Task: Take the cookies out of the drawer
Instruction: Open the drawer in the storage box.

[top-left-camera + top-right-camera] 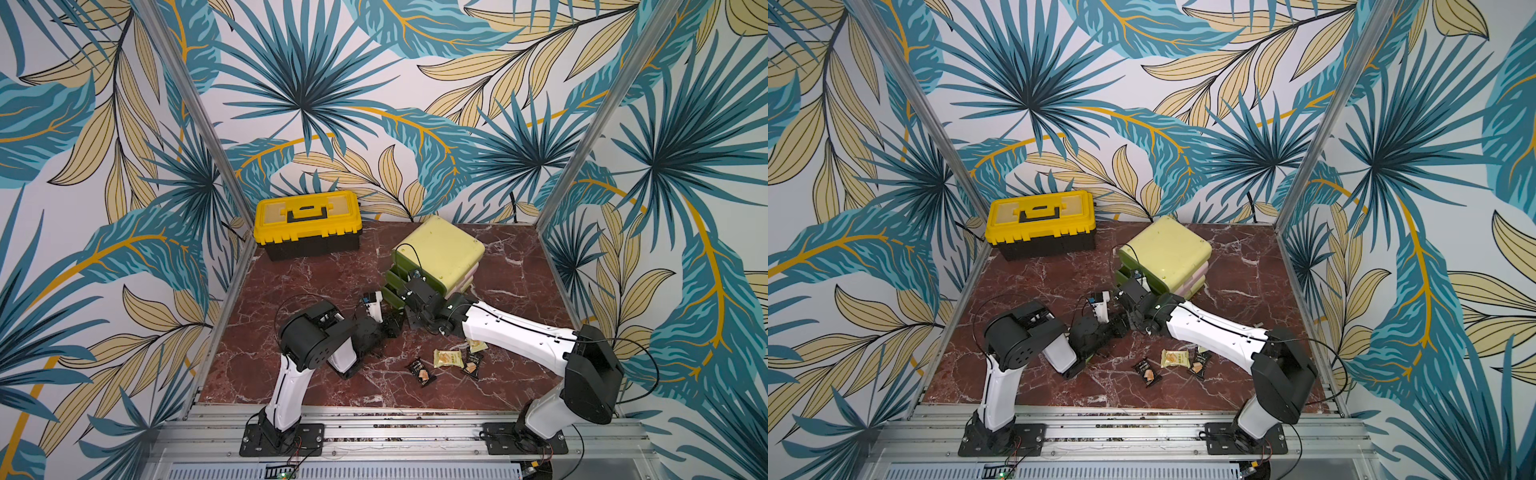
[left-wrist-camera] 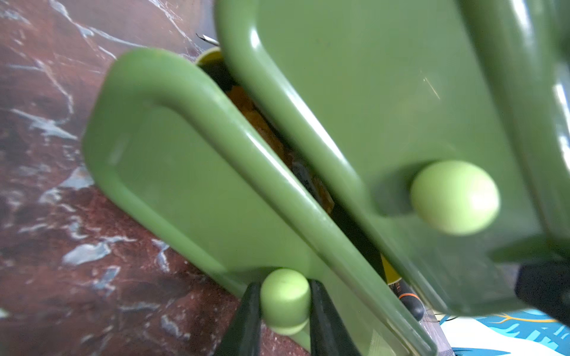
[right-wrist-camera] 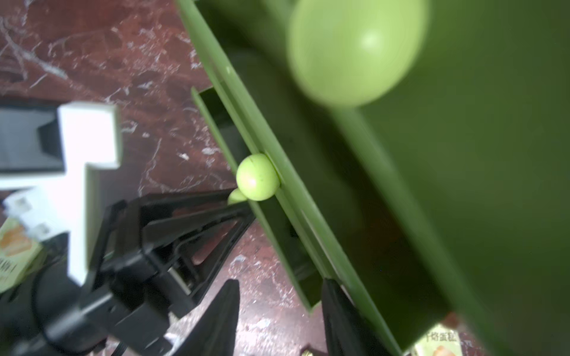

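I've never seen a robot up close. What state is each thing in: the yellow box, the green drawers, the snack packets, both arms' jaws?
yellow toolbox: lid shut.
bottom drawer: pulled partly open.
cookies inside: lying in that drawer, seen through the gap.
cookies outside: four packets lying on the table.
left gripper: jaws shut on the drawer knob.
right gripper: jaws open, holding nothing.

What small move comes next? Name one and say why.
Probably have the left gripper, shut on the lowest drawer's knob, pull it a little farther out. The drawer front stands only a narrow gap from the drawer above. Packets show inside that gap, and the open right gripper beside it likely cannot reach in yet.
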Tool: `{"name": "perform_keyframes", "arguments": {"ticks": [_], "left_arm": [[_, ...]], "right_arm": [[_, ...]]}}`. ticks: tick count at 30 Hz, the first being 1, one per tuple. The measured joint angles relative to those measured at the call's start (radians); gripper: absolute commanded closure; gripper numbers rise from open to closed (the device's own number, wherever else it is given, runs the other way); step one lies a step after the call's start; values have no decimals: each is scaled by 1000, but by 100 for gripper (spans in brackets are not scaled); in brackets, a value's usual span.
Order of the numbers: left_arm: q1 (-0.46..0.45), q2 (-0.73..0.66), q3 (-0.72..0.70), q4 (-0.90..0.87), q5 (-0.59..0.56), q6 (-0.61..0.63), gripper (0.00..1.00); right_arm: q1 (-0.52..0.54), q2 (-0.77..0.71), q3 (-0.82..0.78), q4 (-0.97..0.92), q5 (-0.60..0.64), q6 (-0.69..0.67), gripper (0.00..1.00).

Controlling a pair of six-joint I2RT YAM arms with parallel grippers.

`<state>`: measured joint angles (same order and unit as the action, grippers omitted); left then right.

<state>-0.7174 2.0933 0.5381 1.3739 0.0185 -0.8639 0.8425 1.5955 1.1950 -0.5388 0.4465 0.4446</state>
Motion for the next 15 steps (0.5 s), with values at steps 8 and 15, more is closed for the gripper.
{"name": "perform_keyframes", "arguments": {"ticks": [8,15], "left_arm": [[-1,-24,-34,2,-4,0,84],[-2,-75,-90,-10,-7,0,84]], "right_arm": [[-17,8,2,19,35,-1,52],[-18,15,2,41,51,-5,52]]}}
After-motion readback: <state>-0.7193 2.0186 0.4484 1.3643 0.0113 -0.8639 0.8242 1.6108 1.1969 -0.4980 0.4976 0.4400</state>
